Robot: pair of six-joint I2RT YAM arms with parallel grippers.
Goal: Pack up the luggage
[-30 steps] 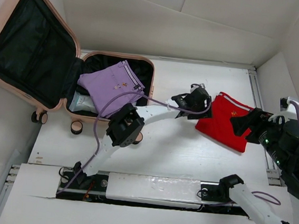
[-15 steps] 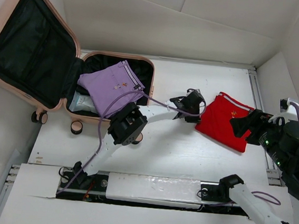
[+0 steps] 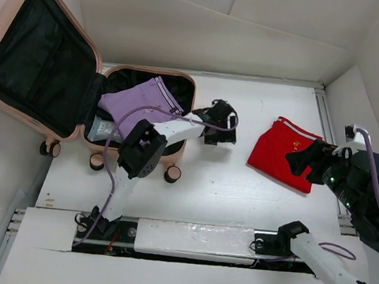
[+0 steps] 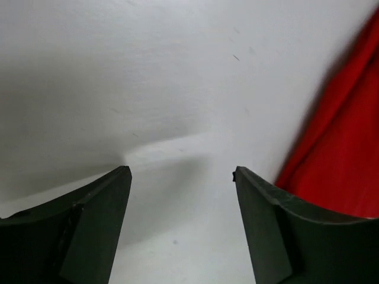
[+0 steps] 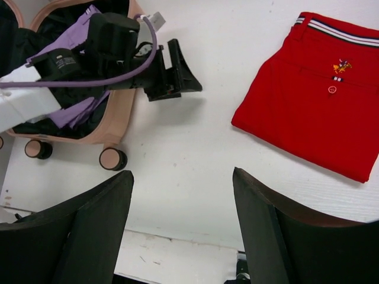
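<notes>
**open luggage at the left, both grippers parted**

the peach-pink luggage [image 5: 121, 112] is seen lying open at the far left of the table [image 3: 238, 194]. its black-lined lid is propped up, and a folded purple garment [image 3: 142, 107] is laid in the base. a small emblem is stitched on that garment, too small to be read. the left gripper [image 4: 180, 177] is held just right of the luggage over bare table, its fingers spread with nothing between them. red folded shorts [image 3: 283, 154] are laid well to the right. they are marked by a striped waistband, a small orange-and-blue embroidered emblem [image 5: 341, 65] and a round white mark [image 5: 331, 90] below it; any lettering is too small to be made out. the right gripper [image 5: 180, 183] is held raised near the shorts, parted and empty.
</notes>
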